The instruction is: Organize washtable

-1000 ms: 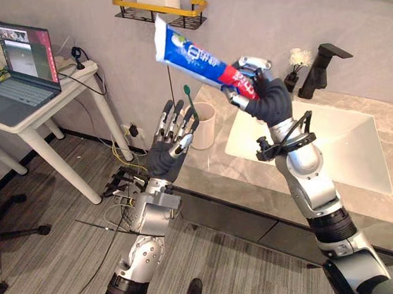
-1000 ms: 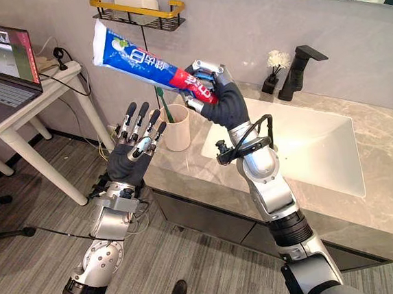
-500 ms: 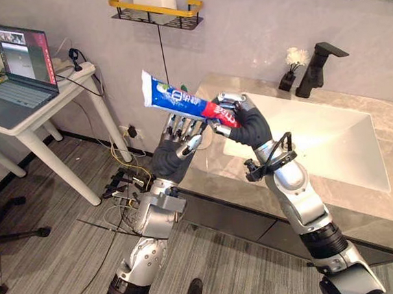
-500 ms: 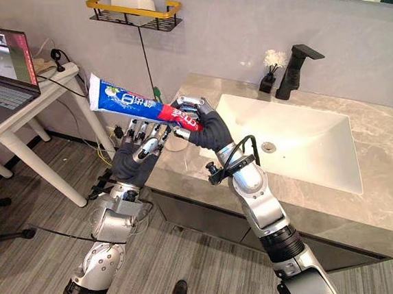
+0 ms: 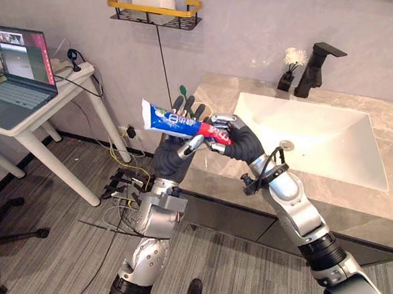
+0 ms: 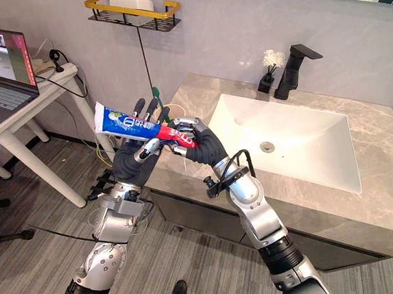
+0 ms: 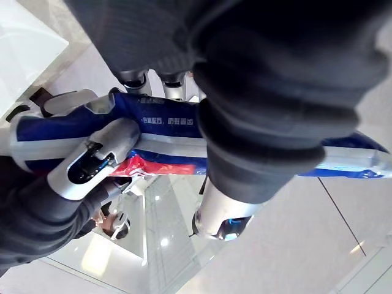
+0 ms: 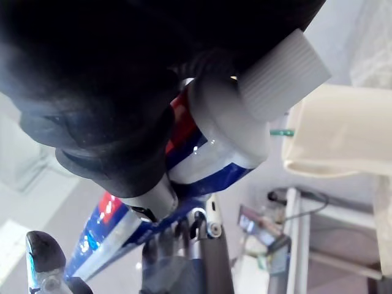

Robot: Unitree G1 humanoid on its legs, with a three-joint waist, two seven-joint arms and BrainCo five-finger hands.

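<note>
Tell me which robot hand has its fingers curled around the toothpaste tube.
The right robot hand, wrapped round the toothpaste tube at its red end; the left robot hand holds straight fingers behind it.

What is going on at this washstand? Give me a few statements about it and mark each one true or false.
1. The right hand grips a toothpaste tube. True.
2. The tube lies in the sink. False: it is held in the air, left of the sink, by the left hand.
3. The left hand's fingers are straight. True.
4. The laptop is closed. False: the laptop stands open.
5. A black tap stands behind the sink. True.
</note>
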